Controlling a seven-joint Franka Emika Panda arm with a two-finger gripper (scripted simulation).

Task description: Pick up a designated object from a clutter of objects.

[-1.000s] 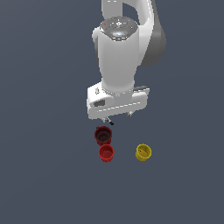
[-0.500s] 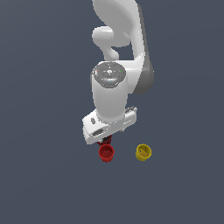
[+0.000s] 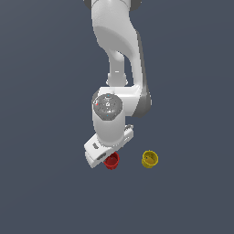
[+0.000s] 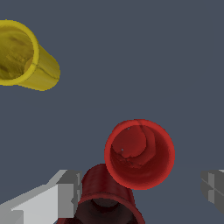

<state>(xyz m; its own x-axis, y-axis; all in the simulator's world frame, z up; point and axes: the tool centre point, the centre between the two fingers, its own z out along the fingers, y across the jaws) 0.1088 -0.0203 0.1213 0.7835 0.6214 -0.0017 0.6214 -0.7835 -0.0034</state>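
1. The fingers [image 4: 65, 192] are standing spread wide in the wrist view, one grey pad at each side of the picture, and they are pinching nothing.
2. The gripper [image 4: 140, 188] is hanging over the bright red cup [image 4: 139, 154], whose open mouth is showing between the two fingers without touching either of them.
3. The bright red cup is sitting upright on the dark counter [image 4: 131, 57], its rim facing the wrist camera and its inside showing ribbed rings.
4. The dark maroon cup [image 4: 105, 197] is standing just beside the bright red cup, their rims looking as if they are touching or overlapping in this view; whether they are really in contact cannot be told.
5. The maroon cup is lying close to the nearer finger, partly cut off by the picture's edge.
6. The yellow cup [image 4: 24, 54] is standing well apart from the bright red cup, tilted in appearance so that its outer wall is showing.
7. In the exterior view the white arm [image 3: 112, 114] is reaching down and its hand is covering part of the bright red cup [image 3: 112, 161].
8. There the yellow cup [image 3: 150, 159] is sitting toward the exterior view's right of the bright red cup, apart from it.
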